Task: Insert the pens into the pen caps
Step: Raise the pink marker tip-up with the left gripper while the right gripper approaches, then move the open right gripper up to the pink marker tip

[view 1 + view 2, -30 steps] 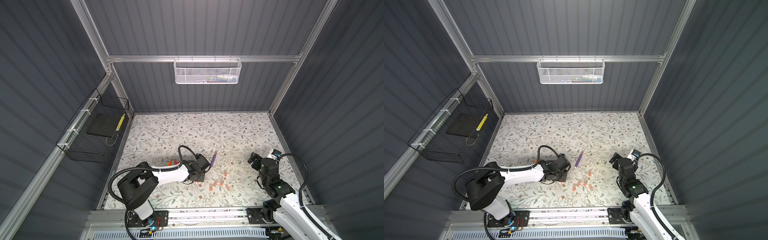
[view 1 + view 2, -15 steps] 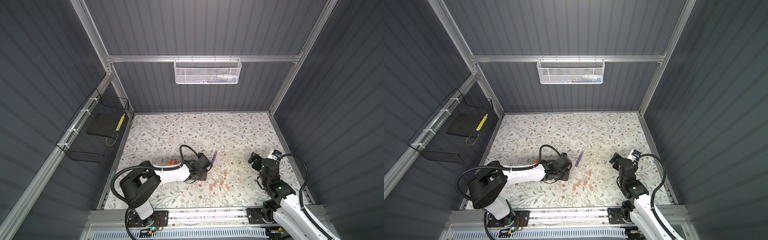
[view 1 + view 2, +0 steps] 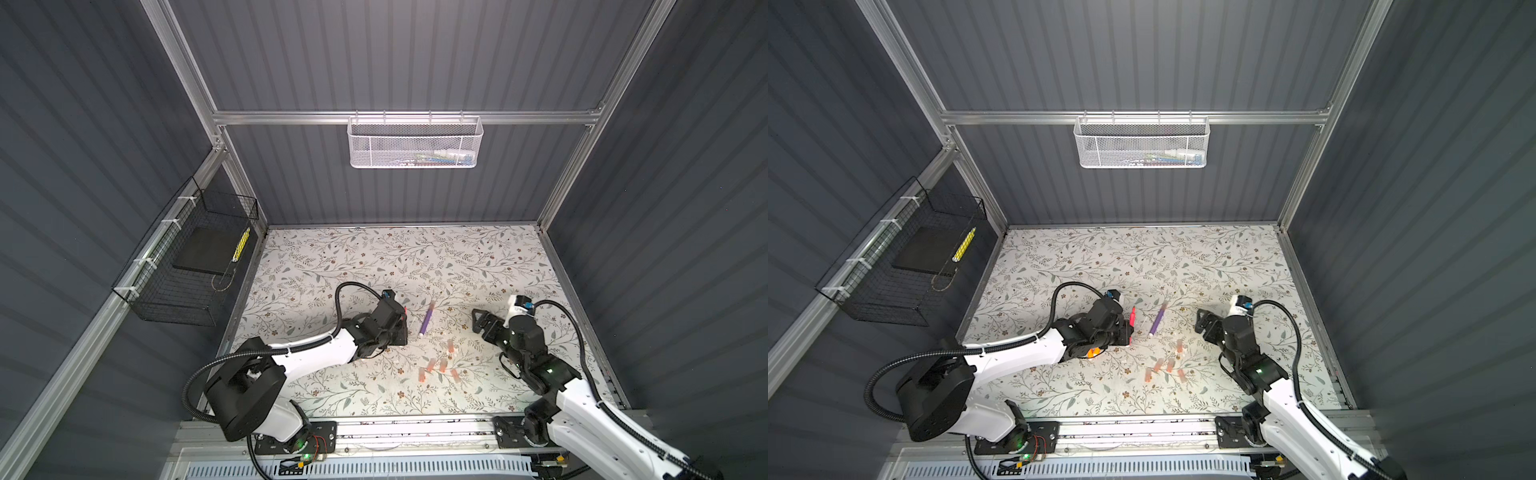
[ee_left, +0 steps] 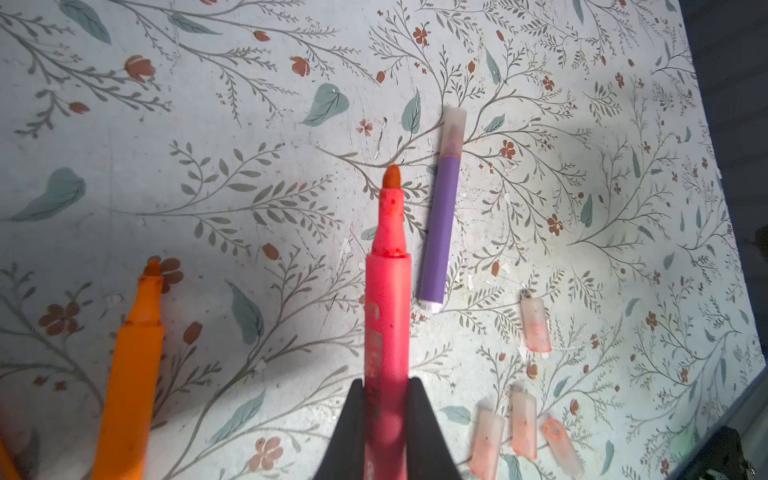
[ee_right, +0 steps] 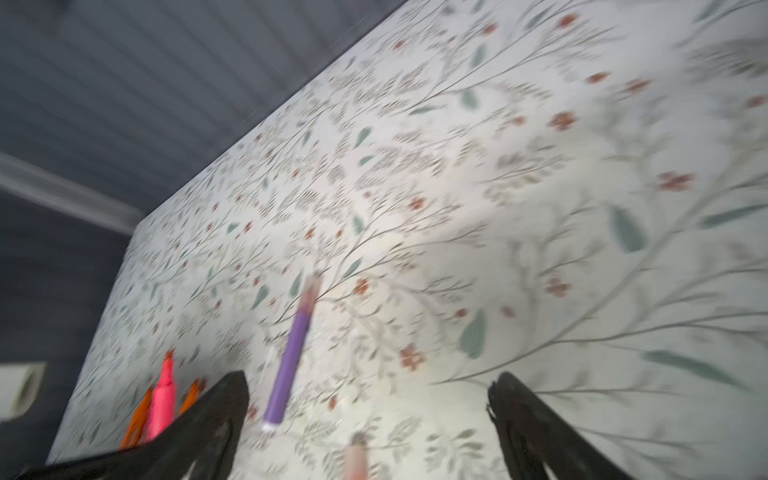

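My left gripper (image 4: 386,388) is shut on a pink-red pen (image 4: 388,299), whose bare tip points toward the back of the table. It also shows in a top view, left gripper (image 3: 1128,328) and pink-red pen (image 3: 1132,316). Just right of it lies a purple pen (image 4: 440,216) with a pen cap (image 4: 454,129) on its tip, seen in both top views (image 3: 427,319) (image 3: 1158,319). An uncapped orange pen (image 4: 133,365) lies to the left. Several loose pen caps (image 4: 536,324) (image 3: 440,365) lie at front right. My right gripper (image 5: 368,386) (image 3: 478,322) stands open and empty, right of the purple pen.
A white mesh basket (image 3: 415,143) hangs on the back wall. A black wire basket (image 3: 187,262) on the left wall holds a yellow patterned stick (image 3: 241,245). More orange pens (image 5: 137,419) lie under the left arm. Grey walls close in the floral table (image 3: 374,257).
The right gripper has shifted a little to the left, toward the purple pen, and its wrist view is blurred by motion. The left gripper still holds the pink-red pen, now lifted higher.
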You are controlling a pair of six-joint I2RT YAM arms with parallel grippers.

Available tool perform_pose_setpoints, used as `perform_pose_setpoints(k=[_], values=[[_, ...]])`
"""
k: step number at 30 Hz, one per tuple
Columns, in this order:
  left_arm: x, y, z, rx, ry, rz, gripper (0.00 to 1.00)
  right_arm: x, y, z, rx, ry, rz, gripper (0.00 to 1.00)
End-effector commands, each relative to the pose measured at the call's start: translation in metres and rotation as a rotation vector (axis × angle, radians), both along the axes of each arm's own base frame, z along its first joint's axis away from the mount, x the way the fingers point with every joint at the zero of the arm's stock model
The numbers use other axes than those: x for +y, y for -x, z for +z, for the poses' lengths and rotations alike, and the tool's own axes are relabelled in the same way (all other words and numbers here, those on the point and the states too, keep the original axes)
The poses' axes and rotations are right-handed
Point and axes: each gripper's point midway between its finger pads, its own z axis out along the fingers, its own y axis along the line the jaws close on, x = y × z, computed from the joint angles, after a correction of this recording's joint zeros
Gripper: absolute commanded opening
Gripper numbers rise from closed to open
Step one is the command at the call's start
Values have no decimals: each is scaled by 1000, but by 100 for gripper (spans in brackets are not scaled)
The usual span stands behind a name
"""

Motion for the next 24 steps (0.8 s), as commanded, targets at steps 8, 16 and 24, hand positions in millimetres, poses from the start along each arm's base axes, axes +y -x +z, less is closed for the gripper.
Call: perform_pose_setpoints(k=[8,16,24], values=[[-32,18,11,-40,184,-175,0,118,11,43,-64,-229,262,88],[-40,26,24,-67,267,-229,0,145,16,39,-41,-282,314,82],[-46,34,37,-74,319,-276,0,158,7,20,8,-259,304,65]])
